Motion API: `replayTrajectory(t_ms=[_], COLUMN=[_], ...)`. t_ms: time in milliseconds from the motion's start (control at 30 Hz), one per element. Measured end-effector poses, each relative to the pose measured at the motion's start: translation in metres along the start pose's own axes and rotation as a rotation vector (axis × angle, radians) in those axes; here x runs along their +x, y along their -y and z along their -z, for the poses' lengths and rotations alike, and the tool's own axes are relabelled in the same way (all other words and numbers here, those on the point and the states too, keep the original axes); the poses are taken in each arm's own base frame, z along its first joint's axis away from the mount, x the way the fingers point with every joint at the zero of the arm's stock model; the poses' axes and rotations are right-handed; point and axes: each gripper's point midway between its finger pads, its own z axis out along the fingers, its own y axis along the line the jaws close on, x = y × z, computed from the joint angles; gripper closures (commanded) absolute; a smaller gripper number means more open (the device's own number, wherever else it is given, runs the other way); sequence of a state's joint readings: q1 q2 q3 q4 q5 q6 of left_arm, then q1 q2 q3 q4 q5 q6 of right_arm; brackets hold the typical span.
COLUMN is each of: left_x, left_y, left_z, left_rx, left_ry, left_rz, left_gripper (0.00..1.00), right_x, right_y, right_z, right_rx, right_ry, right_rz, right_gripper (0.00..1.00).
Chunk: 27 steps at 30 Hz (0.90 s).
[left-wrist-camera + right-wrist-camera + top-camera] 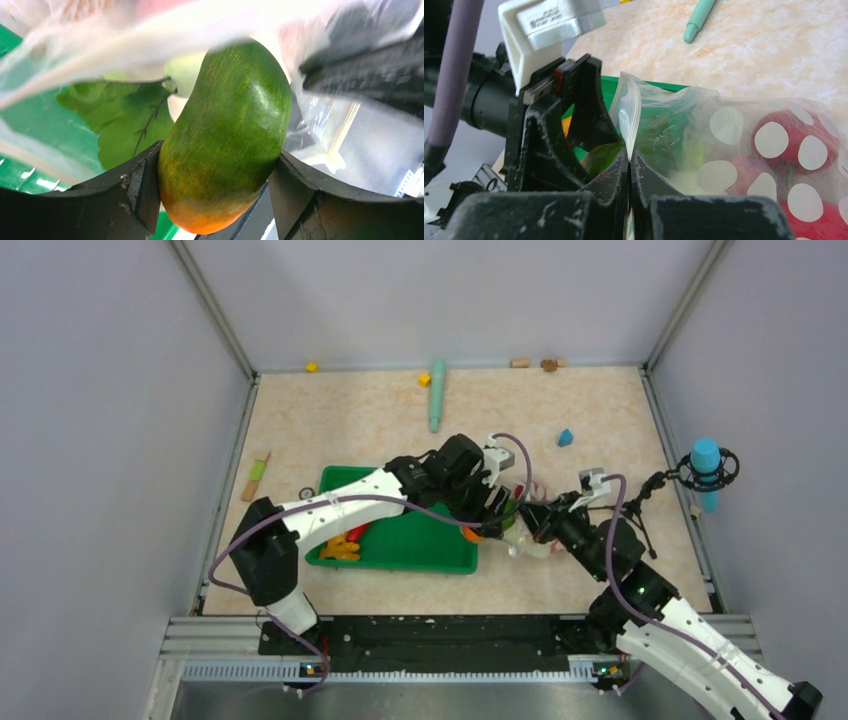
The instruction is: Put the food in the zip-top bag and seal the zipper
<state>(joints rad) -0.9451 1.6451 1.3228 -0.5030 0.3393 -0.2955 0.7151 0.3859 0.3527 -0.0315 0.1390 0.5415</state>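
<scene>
My left gripper is shut on the orange-green mango and holds it at the mouth of the zip-top bag, clear with white dots. A green leaf and the white radish lie inside the bag. Two red tomatoes also show through the plastic. My right gripper is shut on the bag's mouth edge with the zipper and holds it up. In the top view the two grippers meet by the tray's right end. A yellow-orange bunch and red chili lie in the green tray.
The long teal stick lies at the back of the table. Small yellow blocks, a blue block and wooden blocks sit near the back wall. A small stick lies at the left. A blue microphone stands at the right edge.
</scene>
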Motion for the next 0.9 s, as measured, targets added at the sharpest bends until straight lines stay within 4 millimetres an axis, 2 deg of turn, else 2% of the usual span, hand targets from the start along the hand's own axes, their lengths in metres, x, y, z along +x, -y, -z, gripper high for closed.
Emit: replayTrajectory(t_ms=[100, 233, 367, 400, 433, 467, 900], left_x=[-0.011, -0.023, -0.021, -0.021, -0.021, -0.021, -0.024], left_y=[0.002, 0.002, -0.001, -0.002, -0.002, -0.002, 0.006], left_z=[-0.004, -0.013, -0.016, -0.016, -0.016, -0.016, -0.008], left_rx=[-0.004, -0.009, -0.031, -0.036, -0.038, -0.037, 0.004], left_ry=[0.005, 0.014, 0.002, 0.002, 0.004, 0.005, 0.051], left_rz=[0.014, 0.040, 0.081, 0.090, 0.097, 0.101, 0.089], left_gripper=[0.86, 0.80, 0.49, 0.38, 0.12, 0.04, 0.03], right_x=[0.001, 0.003, 0.001, 0.001, 0.001, 0.000, 0.000], right_y=[-0.005, -0.011, -0.012, -0.012, -0.012, -0.012, -0.014], right_z=[0.000, 0.001, 0.001, 0.001, 0.001, 0.001, 0.001], right_rx=[-0.033, -0.078, -0.082, -0.083, -0.083, -0.083, -0.092], right_ry=[-0.002, 0.004, 0.014, 0.015, 0.016, 0.018, 0.017], right_rz=[-0.002, -0.002, 0.003, 0.003, 0.003, 0.002, 0.003], right_gripper=[1.00, 1.00, 1.00, 1.00, 1.00, 1.00, 1.00])
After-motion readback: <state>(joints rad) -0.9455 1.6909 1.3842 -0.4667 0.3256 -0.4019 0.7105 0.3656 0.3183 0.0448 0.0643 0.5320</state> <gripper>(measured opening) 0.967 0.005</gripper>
